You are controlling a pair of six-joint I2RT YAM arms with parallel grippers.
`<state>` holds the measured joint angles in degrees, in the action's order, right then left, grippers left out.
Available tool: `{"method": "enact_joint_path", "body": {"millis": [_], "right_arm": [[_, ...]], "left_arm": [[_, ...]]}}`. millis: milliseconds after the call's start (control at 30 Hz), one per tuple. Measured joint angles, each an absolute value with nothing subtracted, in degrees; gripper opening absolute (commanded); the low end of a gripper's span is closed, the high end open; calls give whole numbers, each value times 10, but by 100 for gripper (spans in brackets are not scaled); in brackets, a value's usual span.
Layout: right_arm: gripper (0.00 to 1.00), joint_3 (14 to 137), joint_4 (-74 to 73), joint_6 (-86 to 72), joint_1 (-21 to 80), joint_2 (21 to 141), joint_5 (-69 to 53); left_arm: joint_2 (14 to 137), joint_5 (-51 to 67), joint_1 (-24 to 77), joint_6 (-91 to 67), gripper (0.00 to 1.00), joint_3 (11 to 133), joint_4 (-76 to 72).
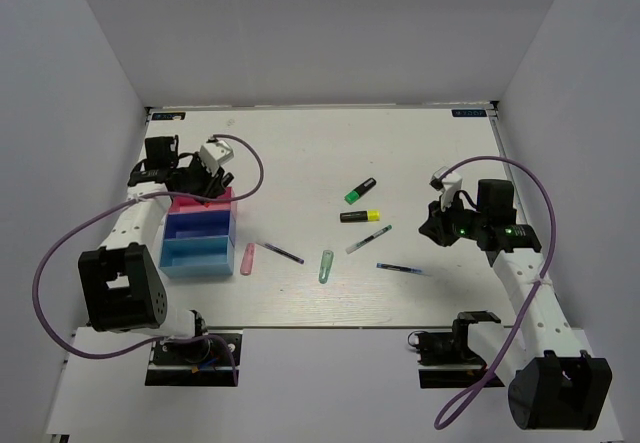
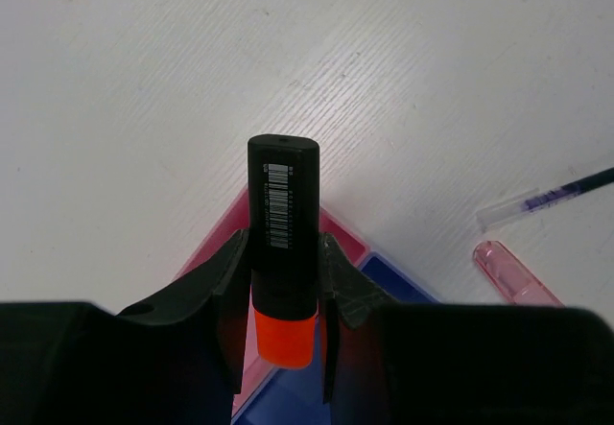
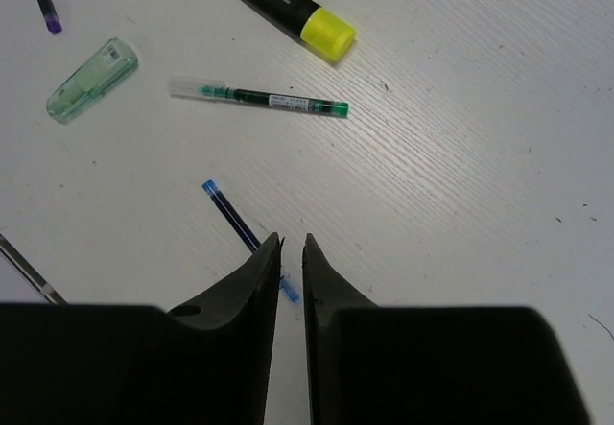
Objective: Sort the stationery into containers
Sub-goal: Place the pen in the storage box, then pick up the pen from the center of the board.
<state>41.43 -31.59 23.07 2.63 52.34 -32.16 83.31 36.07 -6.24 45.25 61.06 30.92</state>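
My left gripper is shut on a black highlighter with an orange end and holds it over the pink container, which adjoins the blue container. My right gripper is shut and empty, well above the table beside a thin blue pen. A yellow-ended highlighter, a green-ended highlighter, a green pen and a pale green clip lie mid-table.
A light blue box adjoins the blue one at the front. A pink clip and a dark pen lie right of the boxes. White walls enclose the table on three sides.
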Motion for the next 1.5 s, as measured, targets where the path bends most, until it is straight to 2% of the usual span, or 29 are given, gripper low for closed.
{"method": "enact_joint_path", "body": {"millis": [67,100,200,233,500,633,733,833,900,1033,1167,1200,1233,1267,1300,1333,1433,1500], "right_arm": [[22,414,-316,231,26,526,-323],[27,414,-316,232,26,528,-324],[34,414,-316,232,26,528,-324],[39,414,-316,232,26,528,-324],[39,414,-316,234,26,528,-332],[40,414,-316,234,26,529,-332],[45,414,-316,235,26,529,-333],[50,414,-317,236,26,529,-333],[52,414,-317,237,26,529,-333],[53,414,-317,238,26,529,-333],[55,414,-317,238,26,529,-333],[55,414,-317,238,26,529,-333],[55,414,-317,238,26,529,-333],[50,414,-317,238,26,529,-333],[40,414,-317,238,26,529,-333],[1,414,-317,239,26,529,-333],[0,414,-317,227,26,532,-333],[0,414,-316,220,26,542,-334]], "left_arm": [[827,368,-63,469,0,601,309],[828,371,-63,477,0,600,309],[832,376,-61,494,8,596,308],[835,375,-61,498,9,595,307],[857,350,-62,512,9,584,270],[865,339,-63,512,20,584,257],[868,331,-63,509,36,584,246],[868,325,-64,505,41,576,231],[868,324,-67,500,49,568,223],[868,322,-72,488,51,562,211],[865,321,-74,475,59,562,201],[862,321,-74,471,58,562,199],[860,321,-74,466,42,562,197],[855,321,-74,459,23,562,196],[849,322,-74,448,2,562,193],[841,320,-72,433,0,561,191],[798,293,-51,372,0,557,176],[762,251,1,306,0,561,182]]}}
